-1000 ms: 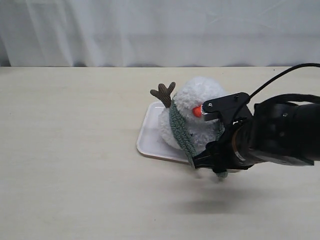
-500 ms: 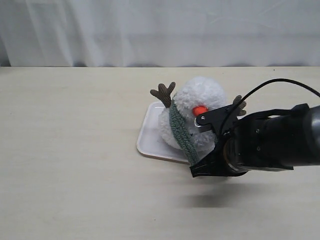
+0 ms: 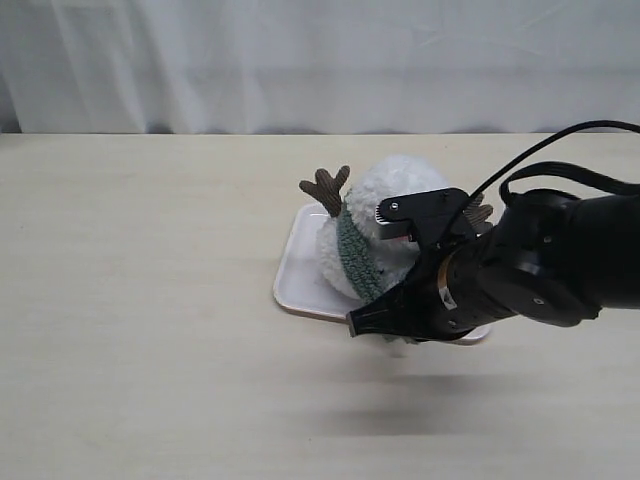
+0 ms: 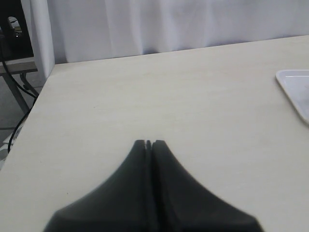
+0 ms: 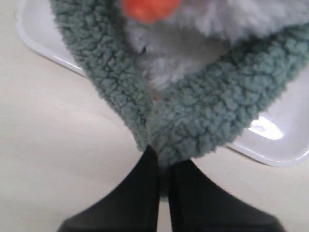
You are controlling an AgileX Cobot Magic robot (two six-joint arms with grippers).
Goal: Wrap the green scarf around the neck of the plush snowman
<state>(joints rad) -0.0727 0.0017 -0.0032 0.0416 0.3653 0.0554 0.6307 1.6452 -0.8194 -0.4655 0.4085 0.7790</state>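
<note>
The plush snowman (image 3: 400, 195) lies on a white tray (image 3: 295, 270), its brown twig arm (image 3: 326, 186) sticking up. The green scarf (image 3: 355, 255) runs down across its neck. My right gripper (image 3: 385, 330) hangs at the tray's front edge, shut on the scarf's lower part. In the right wrist view both scarf strands (image 5: 193, 125) meet between the black fingers (image 5: 140, 193), with the orange nose (image 5: 147, 8) and white fluff (image 5: 169, 53) above. My left gripper (image 4: 148, 143) is shut on nothing over bare table; it does not show in the exterior view.
A white curtain (image 3: 320, 60) hangs behind the pale wooden table (image 3: 130, 330). The tray's corner (image 4: 294, 89) shows at the edge of the left wrist view. The right arm's black body (image 3: 540, 270) and cable (image 3: 560, 150) cover the tray's right side.
My right gripper has moved left along the tray's front edge and shut on the scarf. The arm now covers the snowman's nose. The left arm cannot be compared.
</note>
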